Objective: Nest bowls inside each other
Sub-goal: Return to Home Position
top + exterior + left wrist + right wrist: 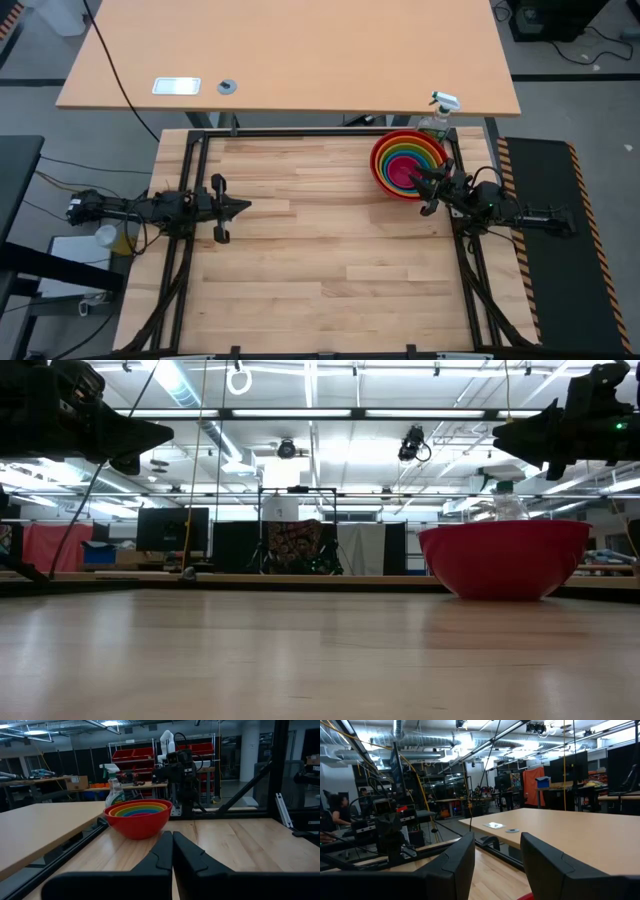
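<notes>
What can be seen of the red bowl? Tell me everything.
The red bowl is round, plain, glossy like plastic, the largest. It stands upright on the wooden table near its far right corner, holding the smaller bowls nested inside. The right gripper hovers open over its near edge, not touching.

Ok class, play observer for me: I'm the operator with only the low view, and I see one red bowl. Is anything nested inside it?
Observer: Yes. From above, the red bowl holds five smaller bowls in rings, the pink bowl innermost.
Operator: Where's the right gripper?
Observer: The right gripper hangs at that bowl's edge, fingers open, holding nothing.
Operator: And the left?
Observer: The left gripper is far off at the table's left side, fingers shut.
</notes>
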`<act>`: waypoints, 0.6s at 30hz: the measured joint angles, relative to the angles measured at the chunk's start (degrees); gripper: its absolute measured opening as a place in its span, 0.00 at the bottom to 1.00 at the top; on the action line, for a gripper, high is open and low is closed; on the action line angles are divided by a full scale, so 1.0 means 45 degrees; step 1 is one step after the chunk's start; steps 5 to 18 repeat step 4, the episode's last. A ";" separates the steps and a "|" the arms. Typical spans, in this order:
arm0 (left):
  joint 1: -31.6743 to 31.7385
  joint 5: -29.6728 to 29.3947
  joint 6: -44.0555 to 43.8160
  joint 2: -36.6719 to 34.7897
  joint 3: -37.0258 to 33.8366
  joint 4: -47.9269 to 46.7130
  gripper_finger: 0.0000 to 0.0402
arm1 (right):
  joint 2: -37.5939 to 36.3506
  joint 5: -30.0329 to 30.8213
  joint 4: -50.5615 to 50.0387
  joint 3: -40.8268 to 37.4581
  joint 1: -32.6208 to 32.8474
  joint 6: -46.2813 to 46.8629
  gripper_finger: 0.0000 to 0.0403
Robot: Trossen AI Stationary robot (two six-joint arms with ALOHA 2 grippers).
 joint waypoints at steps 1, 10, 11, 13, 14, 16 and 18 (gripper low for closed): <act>0.0002 0.0000 -0.0002 0.0000 0.0000 0.0000 0.02 | 0.0000 0.0000 0.0000 0.0000 0.0000 0.0000 0.41; 0.0000 0.0000 -0.0002 0.0000 0.0000 0.0000 0.02 | -0.0004 0.0000 0.0000 0.0000 0.0000 0.0000 0.41; 0.0000 0.0000 -0.0002 0.0000 0.0000 0.0000 0.02 | -0.0004 0.0000 0.0000 0.0000 0.0000 0.0000 0.41; 0.0000 0.0000 -0.0002 0.0000 0.0000 0.0000 0.02 | -0.0004 0.0000 0.0000 0.0000 0.0000 0.0000 0.41; 0.0000 0.0000 -0.0002 0.0000 0.0000 0.0000 0.02 | -0.0004 0.0000 0.0000 0.0000 0.0000 0.0000 0.41; 0.0000 0.0000 -0.0002 0.0000 0.0000 0.0000 0.02 | -0.0004 0.0000 0.0000 0.0000 0.0000 0.0000 0.41; 0.0000 0.0000 -0.0002 0.0000 0.0000 0.0000 0.02 | -0.0004 0.0000 0.0000 0.0000 0.0000 0.0000 0.41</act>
